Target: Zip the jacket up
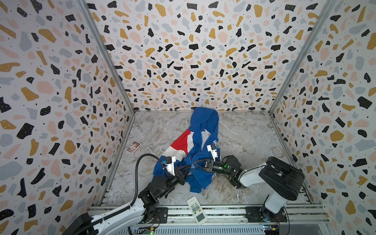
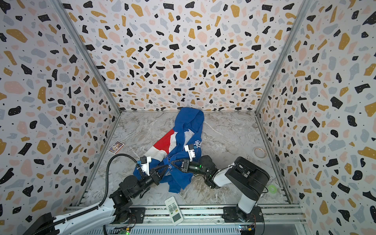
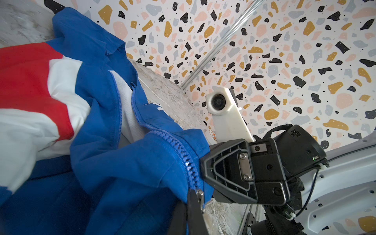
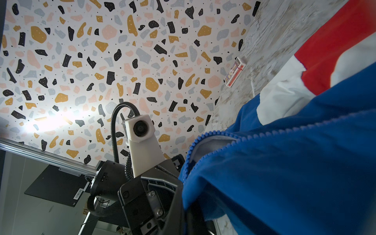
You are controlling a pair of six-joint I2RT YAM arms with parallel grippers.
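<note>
A: Now, first entry: jacket point(image 1: 203, 132)?
B: Blue, with red and white bands. Crumpled on the worktop point(image 1: 244, 132), hood point(image 1: 205, 118) at the end farthest from both hands, hem end at their tips.
A: Left hand point(image 1: 190, 167)?
B: Clamped fully on the jacket's front edge at the foot of the zipper point(image 3: 183, 154), beside the metal slider point(image 3: 200, 195).
A: Right hand point(image 1: 194, 162)?
B: Likewise clamped, pinching jacket cloth just beside the zipper. Its tips nearly meet the left hand's.
A: Zipper state?
B: Rows apart beyond the hands, white lining point(image 3: 126, 97) between. Close to the hands, cannot tell.
A: Sundries?
B: Four: card box point(image 1: 133, 147) well off to the left hand's outer side; tape roll point(image 1: 277, 152) well past the right hand; remote point(image 1: 197, 210) behind both hands; small green ring near the right arm's base.
</note>
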